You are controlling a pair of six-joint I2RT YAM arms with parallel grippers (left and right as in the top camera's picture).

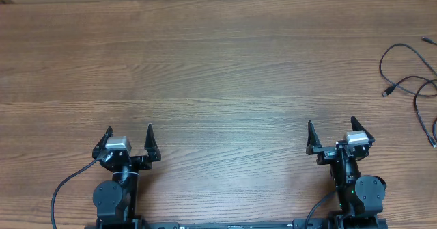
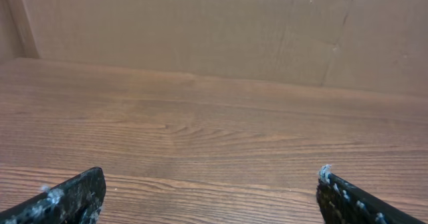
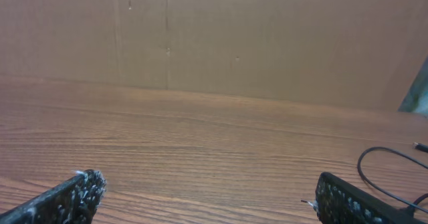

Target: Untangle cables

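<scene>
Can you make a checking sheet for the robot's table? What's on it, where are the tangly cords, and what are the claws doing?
Surface: wood-grain table, no marks seen.
Job's things: thin black cables in loose loops at the far right edge, partly running out of the overhead view; three small plug ends show.
Clutter: nothing seen.
Grippers: left gripper open, holding nothing; right gripper open, holding nothing; both well apart from the cables.
Cables: thick black arm wires by the robot's bases.
Surroundings: plain brown wall behind the table.
</scene>
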